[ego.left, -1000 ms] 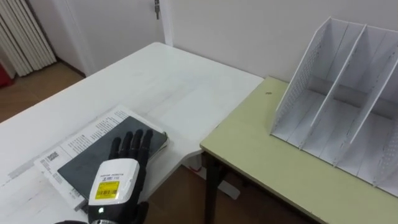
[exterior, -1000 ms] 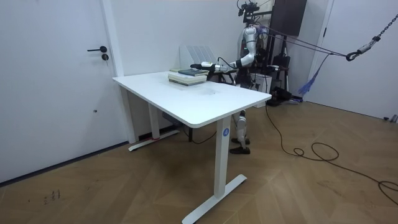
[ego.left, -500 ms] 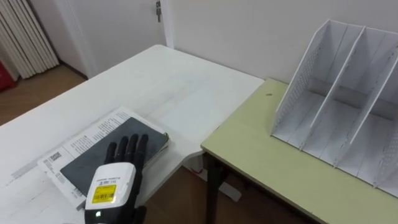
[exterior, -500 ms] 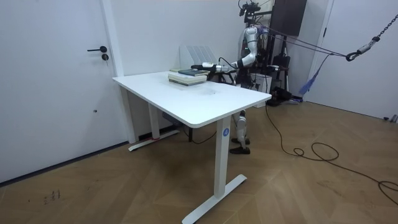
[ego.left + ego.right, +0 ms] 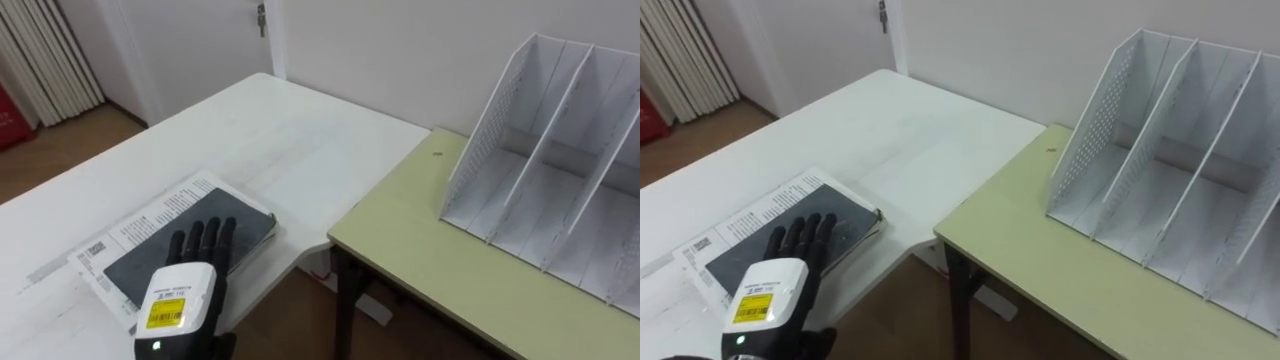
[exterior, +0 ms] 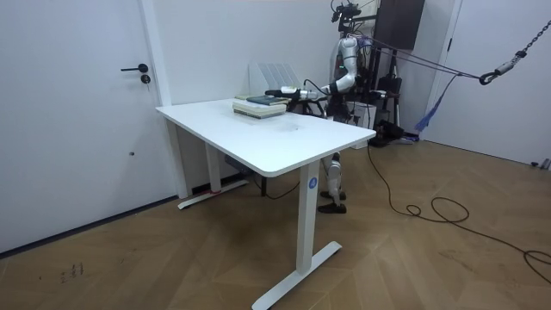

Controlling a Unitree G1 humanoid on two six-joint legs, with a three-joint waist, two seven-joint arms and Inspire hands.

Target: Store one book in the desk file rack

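Note:
A dark-covered book point(image 5: 140, 262) lies on top of a white printed book point(image 5: 150, 210), near the corner of the white table point(image 5: 250, 130). My left hand point(image 5: 185, 290) rests flat on the dark cover with its fingers straight and open, pointing away from me. The white file rack point(image 5: 560, 170) stands upright on the green desk point(image 5: 430, 250) at the right, its slots empty. In the room view I stand behind the white table, one arm stretched out to the book stack point(image 6: 260, 105).
The white table and the green desk meet edge to edge. A wall runs behind both. A closed door point(image 6: 77, 103) is at the room view's left. Wooden floor lies beyond the table's left edge.
My left hand has slid back a little toward me over the dark cover. The whole picture has shifted slightly. The books and the rack have not moved.

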